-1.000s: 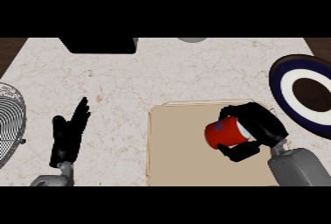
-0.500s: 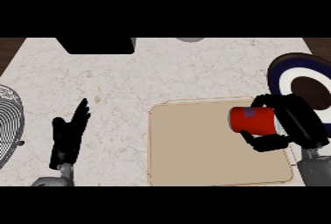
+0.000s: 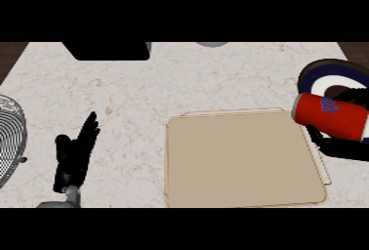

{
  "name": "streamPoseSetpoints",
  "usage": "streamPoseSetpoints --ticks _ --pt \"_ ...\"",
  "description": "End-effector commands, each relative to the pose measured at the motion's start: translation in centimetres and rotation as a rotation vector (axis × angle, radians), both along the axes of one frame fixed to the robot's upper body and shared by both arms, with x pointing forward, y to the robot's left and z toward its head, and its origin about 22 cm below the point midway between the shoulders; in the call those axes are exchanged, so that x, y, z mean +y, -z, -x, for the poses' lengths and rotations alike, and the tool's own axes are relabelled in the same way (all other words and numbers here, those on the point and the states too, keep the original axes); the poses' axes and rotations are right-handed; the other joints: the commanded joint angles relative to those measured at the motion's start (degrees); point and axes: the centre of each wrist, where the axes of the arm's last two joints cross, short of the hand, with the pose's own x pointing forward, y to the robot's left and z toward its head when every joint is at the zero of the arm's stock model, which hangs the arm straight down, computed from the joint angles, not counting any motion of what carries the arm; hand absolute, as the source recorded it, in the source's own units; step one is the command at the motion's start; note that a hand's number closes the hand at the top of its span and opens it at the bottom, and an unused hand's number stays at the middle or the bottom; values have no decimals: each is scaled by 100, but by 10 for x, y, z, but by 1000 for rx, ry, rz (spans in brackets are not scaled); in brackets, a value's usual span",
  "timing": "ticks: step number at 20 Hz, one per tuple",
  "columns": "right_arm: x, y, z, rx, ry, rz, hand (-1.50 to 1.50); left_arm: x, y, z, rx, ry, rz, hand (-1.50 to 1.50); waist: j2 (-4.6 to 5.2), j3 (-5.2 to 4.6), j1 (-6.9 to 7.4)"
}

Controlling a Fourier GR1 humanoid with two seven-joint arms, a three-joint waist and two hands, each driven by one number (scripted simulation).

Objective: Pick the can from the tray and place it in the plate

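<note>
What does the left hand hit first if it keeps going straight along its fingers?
Probably nothing close: the left hand, open, points up and slightly right over bare counter. That line seems to reach the dark block at the top edge first; heights are unclear.

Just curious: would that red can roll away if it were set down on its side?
Probably yes: the red can is a smooth cylinder, now tilted in the right hand. It looks stiff, not floppy. The plate beside it seems to have a raised rim that might stop it.
</note>
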Motion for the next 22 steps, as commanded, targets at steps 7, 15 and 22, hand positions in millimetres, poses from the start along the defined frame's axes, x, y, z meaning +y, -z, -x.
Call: streamPoseSetpoints --ticks 7,15,22 --pt "-59 -19 -31 16 161 -73 150 6 -4 -18 4 -6 -7 0 19 0 43" --pt "-100 -19 -88 101 224 -29 150 -4 5 -7 1 29 1 0 38 2 132" --pt "-121 29 -95 332 206 -43 150 -11 8 -21 -16 36 6 0 55 6 153"
